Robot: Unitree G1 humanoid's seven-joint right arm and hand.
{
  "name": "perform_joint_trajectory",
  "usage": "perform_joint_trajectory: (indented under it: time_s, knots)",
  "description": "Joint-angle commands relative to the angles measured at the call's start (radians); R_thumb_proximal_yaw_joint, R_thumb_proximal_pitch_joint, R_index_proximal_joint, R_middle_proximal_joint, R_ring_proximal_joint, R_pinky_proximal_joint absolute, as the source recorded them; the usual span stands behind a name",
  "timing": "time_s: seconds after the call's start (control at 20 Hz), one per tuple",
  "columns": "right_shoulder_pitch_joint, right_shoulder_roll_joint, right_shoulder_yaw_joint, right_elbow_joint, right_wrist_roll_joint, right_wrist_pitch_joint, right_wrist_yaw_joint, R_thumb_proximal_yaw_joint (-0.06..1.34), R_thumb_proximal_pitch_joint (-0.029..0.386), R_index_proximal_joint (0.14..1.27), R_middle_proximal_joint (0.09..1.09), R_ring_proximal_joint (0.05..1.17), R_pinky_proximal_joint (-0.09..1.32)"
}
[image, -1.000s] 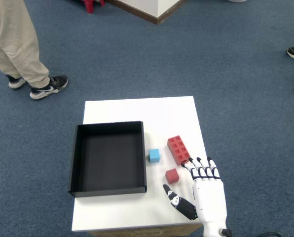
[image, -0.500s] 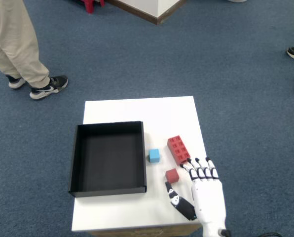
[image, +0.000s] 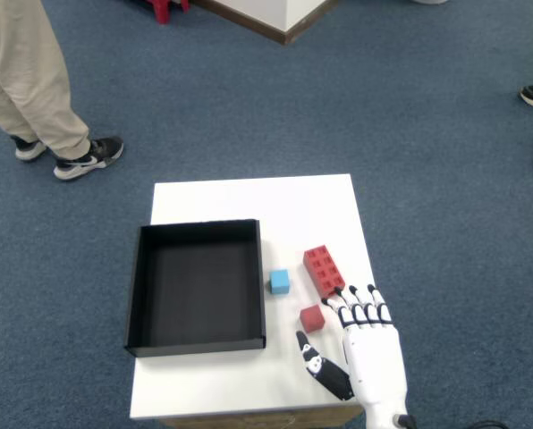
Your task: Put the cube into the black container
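Right hand [image: 367, 344]: fingers spread, empty, palm down over white table [image: 249, 201]. Red cube [image: 312, 318]: just left of the fingertips, ahead of the thumb, apart from both. Red studded brick [image: 325, 271]: just beyond the fingertips. Blue cube [image: 279, 282]: farther left. Black container [image: 196, 284]: well left, unfilled.

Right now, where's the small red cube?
Head view: the small red cube sits on the white table, right of the black container, below the blue cube, just left of the right hand.
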Motion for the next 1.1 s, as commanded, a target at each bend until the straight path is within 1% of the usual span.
perform_joint_trajectory:
  time_s: [0.05, 0.65, 1.1]
  knots:
    - [-0.027, -0.005, -0.018, 0.022, -0.002, 0.038, 0.033, 0.35, 0.089, 0.50, 0.31, 0.28, 0.15]
    - [-0.024, -0.003, -0.055, 0.048, 0.020, 0.096, 0.204, 0.33, 0.081, 0.47, 0.32, 0.30, 0.17]
    - [-0.026, -0.001, -0.079, 0.041, 0.030, 0.122, 0.251, 0.25, 0.073, 0.42, 0.30, 0.28, 0.16]
